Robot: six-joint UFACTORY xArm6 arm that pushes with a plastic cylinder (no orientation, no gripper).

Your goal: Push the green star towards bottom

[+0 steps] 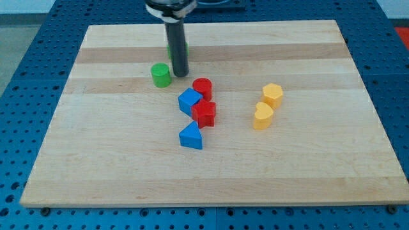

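My tip (181,75) rests on the wooden board (319,179) near the view's top, left of centre. A green block, likely the green star (170,50), sits right behind the rod; only slivers show at the rod's left and right edges, so its shape cannot be made out. The tip is just below that block in the view. A green cylinder (160,75) stands just left of the tip, close to it.
Below and right of the tip is a cluster: a red cylinder (202,88), a blue block (189,101), a red star-like block (204,113) and a blue triangle (191,136). A yellow hexagon (273,94) and a yellow heart (262,116) stand on the right.
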